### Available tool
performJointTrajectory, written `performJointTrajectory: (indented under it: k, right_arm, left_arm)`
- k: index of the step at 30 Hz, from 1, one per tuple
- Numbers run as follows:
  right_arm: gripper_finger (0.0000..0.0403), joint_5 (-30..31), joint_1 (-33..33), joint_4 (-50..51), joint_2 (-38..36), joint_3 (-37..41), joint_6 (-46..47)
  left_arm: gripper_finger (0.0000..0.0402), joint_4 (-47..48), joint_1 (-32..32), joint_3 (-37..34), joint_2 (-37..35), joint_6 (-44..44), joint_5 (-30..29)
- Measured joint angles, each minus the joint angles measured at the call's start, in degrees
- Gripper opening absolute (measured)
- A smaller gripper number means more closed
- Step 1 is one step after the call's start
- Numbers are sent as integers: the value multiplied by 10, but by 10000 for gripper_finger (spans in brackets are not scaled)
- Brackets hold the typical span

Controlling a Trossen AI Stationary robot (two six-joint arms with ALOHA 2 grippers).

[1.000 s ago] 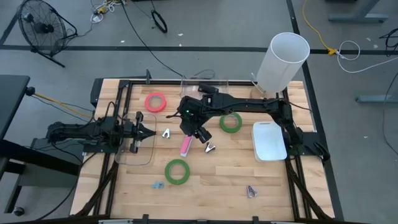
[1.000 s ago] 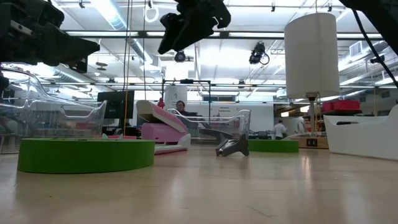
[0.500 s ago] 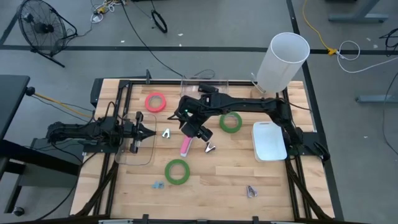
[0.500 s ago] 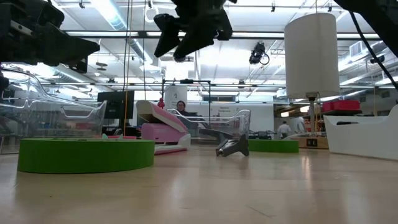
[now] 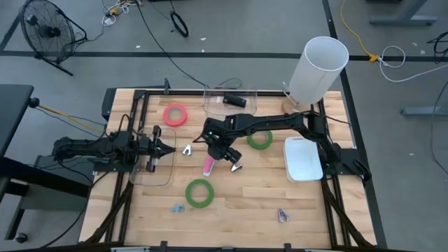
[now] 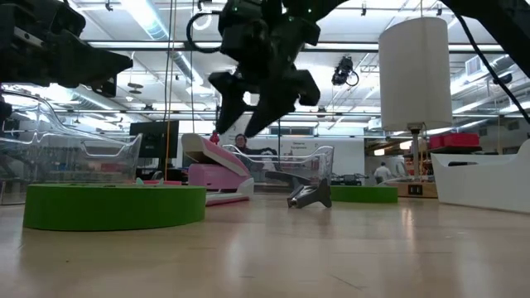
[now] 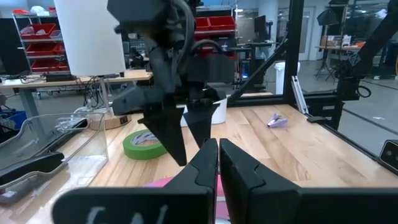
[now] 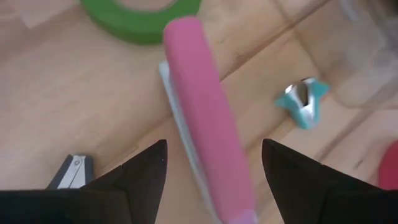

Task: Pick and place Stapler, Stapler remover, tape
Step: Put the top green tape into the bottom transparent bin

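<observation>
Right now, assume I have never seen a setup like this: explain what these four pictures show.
Two dark robot arms work at a wooden table. One picture looks straight down, one looks level across the tabletop, and two come from cameras on the wrists. The right gripper hangs open just above the pink plastic stapler, one finger on each side, holding nothing. The left gripper waits shut at the table's left side. Also on the wood lie two bright green tape rings, a pink-red tape ring, small metal staple removers, clear plastic bins and a white tray.
</observation>
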State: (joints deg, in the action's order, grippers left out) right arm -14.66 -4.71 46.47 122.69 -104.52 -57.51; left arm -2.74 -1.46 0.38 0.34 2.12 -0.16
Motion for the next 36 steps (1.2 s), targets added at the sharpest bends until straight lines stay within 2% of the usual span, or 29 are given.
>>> performJointTrajectory:
  k: [7,12,19,23,28,36]
  right_arm:
    - [261,24,-1,19,0,-11,63]
    - [261,49,-3,61,0,-63,143]
    - [261,46,1,124,-1,-134,170]
    - [261,46,2,139,-1,-141,151]
    - [261,42,2,139,-1,-137,69]
    - [261,-17,0,92,-1,-94,-39]
  left_arm:
    - [18,0,0,0,0,0,0]
    - [18,0,0,0,0,0,0]
    - [18,0,0,0,0,0,0]
    - [18,0,0,0,0,0,0]
    - [18,0,0,0,0,0,0]
    - [18,0,0,0,0,0,0]
